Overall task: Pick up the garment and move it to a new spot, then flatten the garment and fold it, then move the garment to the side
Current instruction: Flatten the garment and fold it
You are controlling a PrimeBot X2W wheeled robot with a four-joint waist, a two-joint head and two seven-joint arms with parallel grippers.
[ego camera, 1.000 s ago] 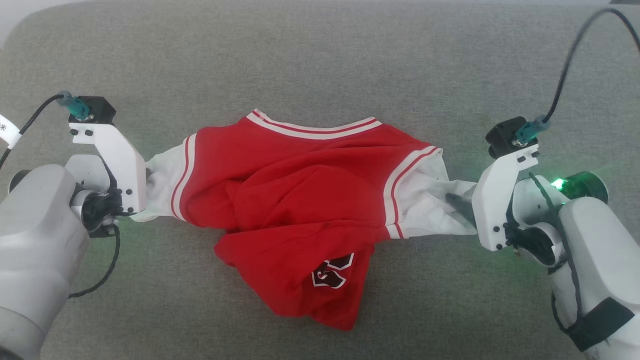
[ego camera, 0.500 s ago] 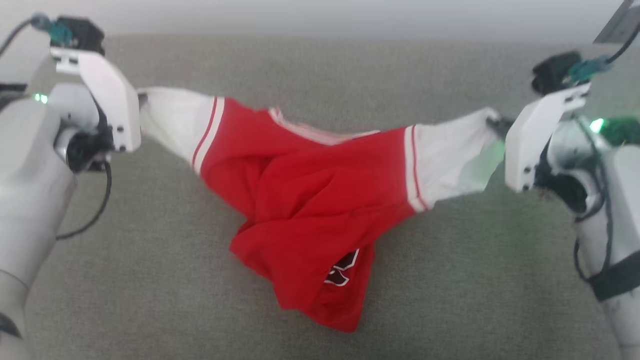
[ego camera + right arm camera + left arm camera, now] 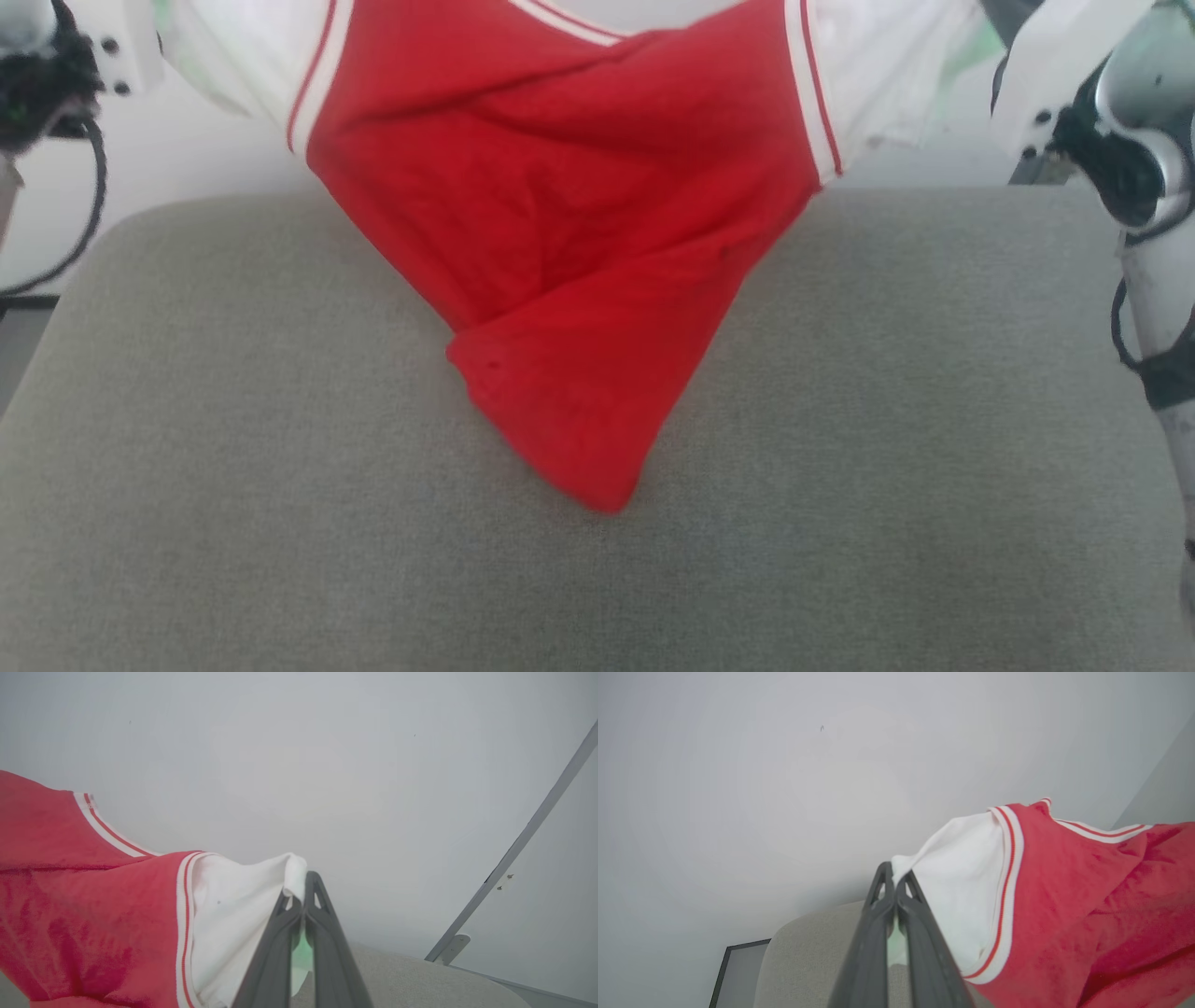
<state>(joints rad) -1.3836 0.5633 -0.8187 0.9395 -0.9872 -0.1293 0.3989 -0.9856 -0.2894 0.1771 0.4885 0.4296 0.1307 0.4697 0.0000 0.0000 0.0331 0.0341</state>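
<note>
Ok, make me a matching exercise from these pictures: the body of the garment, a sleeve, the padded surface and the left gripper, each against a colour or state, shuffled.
Things:
1 body of the garment
2 sleeve
3 padded surface
4 left gripper

Matches:
A grey
B shut on a sleeve
C red
D white

Pairs: 1-C; 2-D; 3-A; 4-B
</note>
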